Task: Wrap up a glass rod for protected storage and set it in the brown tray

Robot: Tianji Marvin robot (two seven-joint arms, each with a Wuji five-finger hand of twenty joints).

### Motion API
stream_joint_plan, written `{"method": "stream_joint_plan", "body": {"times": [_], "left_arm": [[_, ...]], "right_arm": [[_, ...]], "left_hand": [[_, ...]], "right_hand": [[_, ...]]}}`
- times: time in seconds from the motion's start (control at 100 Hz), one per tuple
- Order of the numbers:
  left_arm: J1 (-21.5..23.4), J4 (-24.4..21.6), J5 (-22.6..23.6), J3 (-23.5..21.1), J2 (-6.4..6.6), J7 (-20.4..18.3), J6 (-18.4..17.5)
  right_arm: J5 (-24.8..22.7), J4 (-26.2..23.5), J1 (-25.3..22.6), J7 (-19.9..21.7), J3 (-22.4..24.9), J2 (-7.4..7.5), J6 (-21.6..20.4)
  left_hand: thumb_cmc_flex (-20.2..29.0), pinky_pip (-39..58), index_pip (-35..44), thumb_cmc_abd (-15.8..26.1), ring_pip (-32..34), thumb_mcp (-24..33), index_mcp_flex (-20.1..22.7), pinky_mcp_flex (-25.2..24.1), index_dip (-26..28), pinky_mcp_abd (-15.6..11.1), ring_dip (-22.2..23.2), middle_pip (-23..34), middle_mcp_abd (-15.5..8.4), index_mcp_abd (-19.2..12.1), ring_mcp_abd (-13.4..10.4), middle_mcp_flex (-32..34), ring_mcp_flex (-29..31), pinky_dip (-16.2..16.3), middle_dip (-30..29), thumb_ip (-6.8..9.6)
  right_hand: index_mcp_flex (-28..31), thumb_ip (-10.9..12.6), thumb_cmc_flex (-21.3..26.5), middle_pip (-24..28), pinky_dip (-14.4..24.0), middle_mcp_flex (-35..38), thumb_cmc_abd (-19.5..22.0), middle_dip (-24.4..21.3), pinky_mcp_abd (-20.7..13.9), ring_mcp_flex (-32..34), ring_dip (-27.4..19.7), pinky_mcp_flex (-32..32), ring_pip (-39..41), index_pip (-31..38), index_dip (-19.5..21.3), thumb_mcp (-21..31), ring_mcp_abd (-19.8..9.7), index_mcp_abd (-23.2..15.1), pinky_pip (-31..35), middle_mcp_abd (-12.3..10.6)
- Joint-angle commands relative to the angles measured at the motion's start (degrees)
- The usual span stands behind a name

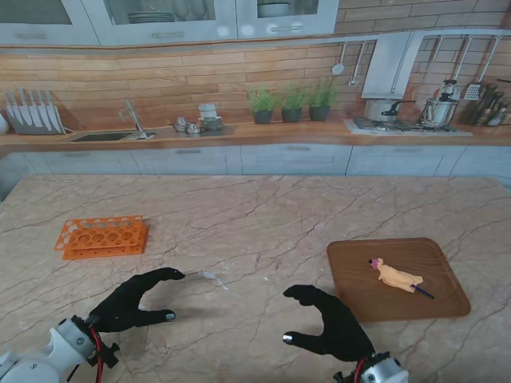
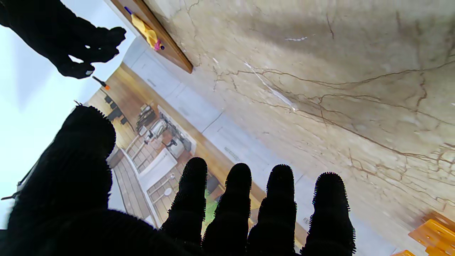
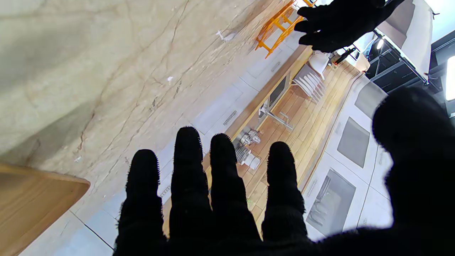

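Note:
A pale scuff mark shows on the marble table, just off the fingertips of my left hand. The left wrist view shows it as a pale sliver beyond my spread fingers. My left hand is open and holds nothing. My right hand is open too, hovering beside the near left corner of the brown tray. On the tray lies a yellow wrapped bundle with a dark end sticking out. A corner of the brown tray shows in the right wrist view.
An orange test-tube rack stands at the far left of the table, also seen as the rack in the right wrist view. A small white scrap lies on the marble. A kitchen counter runs behind the table.

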Motion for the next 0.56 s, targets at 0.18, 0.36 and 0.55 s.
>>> {"method": "stream_joint_plan", "body": {"times": [0.18, 0.36, 0.55], "left_arm": [[0.08, -0.42, 0.95, 0.15, -0.19, -0.55, 1.67], [-0.18, -0.12, 1.70, 0.68, -0.64, 1.52, 2.09], [-0.94, 0.71, 1.85, 1.45, -0.67, 1.58, 3.35]], "right_arm": [[4.64, -0.03, 4.07, 6.32, 1.15, 0.88, 1.46], [6.29, 1.09, 6.94, 9.38, 0.49, 1.34, 3.09], [4.78, 1.82, 8.97, 12.82, 0.42, 2.13, 4.64]], "left_hand": [[-1.27, -1.51, -0.75, -1.51, -0.47, 0.67, 0.89, 0.06, 0.16, -0.24, -0.14, -1.41, -0.79, -1.70, -1.19, 0.95, 0.16, 1.39, -0.01, -1.99], [-1.16, -1.54, -0.60, -1.58, -0.38, 0.46, 1.06, 0.27, 0.29, -0.12, -0.05, -1.29, -0.66, -1.72, -1.06, 1.11, 0.27, 1.71, 0.20, -1.97], [-0.93, -1.68, -0.68, -1.52, -0.47, 0.49, 0.87, 0.02, 0.26, -0.24, -0.06, -1.41, -0.73, -1.80, -1.21, 0.90, 0.03, 1.95, 0.25, -1.93]], "right_hand": [[1.28, 0.12, -0.77, -1.36, 1.76, 0.04, -0.70, 0.32, 0.83, 0.64, 0.93, -0.34, -0.76, -1.53, -0.02, 0.00, -0.92, -0.64, -1.73, -0.36], [1.84, 0.14, -0.53, -1.54, 2.13, -0.06, -0.75, 0.45, 1.22, 0.62, 1.11, -0.47, -0.77, -1.64, 0.17, -0.04, -0.89, -0.98, -1.77, -0.22], [1.72, 0.11, -0.20, -1.74, 2.38, -0.23, -0.74, 0.55, 1.44, 0.59, 1.19, -0.56, -0.91, -2.05, 0.23, -0.22, -0.92, -0.88, -1.96, -0.21]]}}
